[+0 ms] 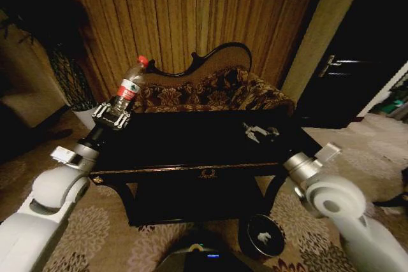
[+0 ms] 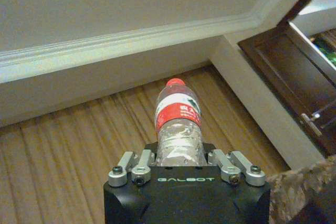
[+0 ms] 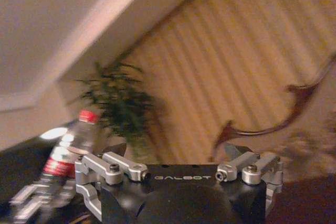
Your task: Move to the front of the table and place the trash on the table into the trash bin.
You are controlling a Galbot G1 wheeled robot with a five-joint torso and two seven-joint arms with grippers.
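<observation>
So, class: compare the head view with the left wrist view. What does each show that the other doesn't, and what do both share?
Head view alone: the table, the right end effector over it, the trash bin on the floor below, and the floral sofa.
Left wrist view alone: a white cornice and a dark wooden door.
Both: the bottle, red cap up, gripped at its base by the left end effector and lifted above the table.

A dim room is seen, backed by vertical brown wood panelling (image 1: 191, 17), a floral dark-framed sofa (image 1: 210, 90) and a patterned beige carpet (image 1: 95, 234).
</observation>
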